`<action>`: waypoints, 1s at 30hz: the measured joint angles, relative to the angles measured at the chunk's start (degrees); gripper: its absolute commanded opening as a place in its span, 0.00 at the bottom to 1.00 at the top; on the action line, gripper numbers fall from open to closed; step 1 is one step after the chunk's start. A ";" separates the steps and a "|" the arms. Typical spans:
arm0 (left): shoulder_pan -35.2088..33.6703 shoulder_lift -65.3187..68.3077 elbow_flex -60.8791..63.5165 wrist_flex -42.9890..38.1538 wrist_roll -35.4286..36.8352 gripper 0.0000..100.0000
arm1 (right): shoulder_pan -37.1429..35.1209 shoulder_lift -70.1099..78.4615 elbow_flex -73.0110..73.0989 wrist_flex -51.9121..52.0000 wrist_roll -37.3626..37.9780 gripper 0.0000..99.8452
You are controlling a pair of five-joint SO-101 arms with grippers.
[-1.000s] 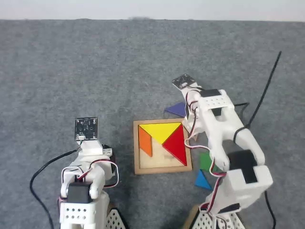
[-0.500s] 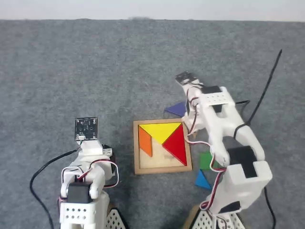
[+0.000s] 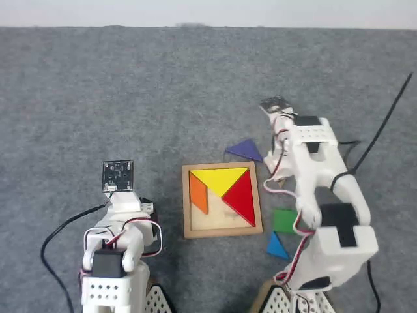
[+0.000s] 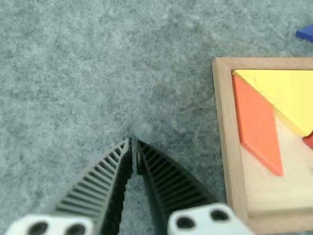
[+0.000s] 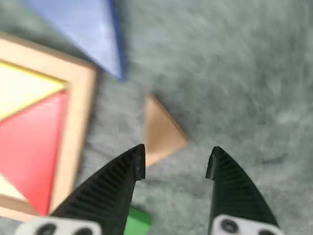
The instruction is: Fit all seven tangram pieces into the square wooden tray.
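R claw (image 5: 177,156): I'm holding it open over tan triangle (image 5: 161,132), just beside tray (image 3: 221,233) R rim. L claw (image 4: 133,143): I'm keeping it closed, empty, L of tray. Tray: lying between the two arms, carrying yellow pc (image 3: 219,177), orange pc (image 3: 199,193), red pc (image 3: 241,197).

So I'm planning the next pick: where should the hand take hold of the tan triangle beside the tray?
Probably from straight above, pinching across two side edges: the tan triangle lies flat on the carpet, apart from the tray.
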 measured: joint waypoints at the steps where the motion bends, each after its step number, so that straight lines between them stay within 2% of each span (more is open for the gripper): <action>1: 0.00 0.00 0.00 0.00 0.00 0.01 | -0.97 -0.97 0.00 0.00 -0.70 0.21; 7: 0.00 0.00 0.00 0.00 0.00 0.01 | -2.73 -1.41 0.09 -1.93 -1.49 0.21; 14: 0.00 0.00 0.00 0.00 0.00 0.01 | -2.29 6.42 -0.18 -3.96 -1.76 0.21; 26: 0.00 0.00 0.00 0.00 0.00 0.01 | -0.35 7.38 -1.41 -3.78 -2.81 0.20; 30: 0.00 0.00 0.00 0.00 0.00 0.01 | -0.26 7.38 -1.76 -3.43 -3.96 0.11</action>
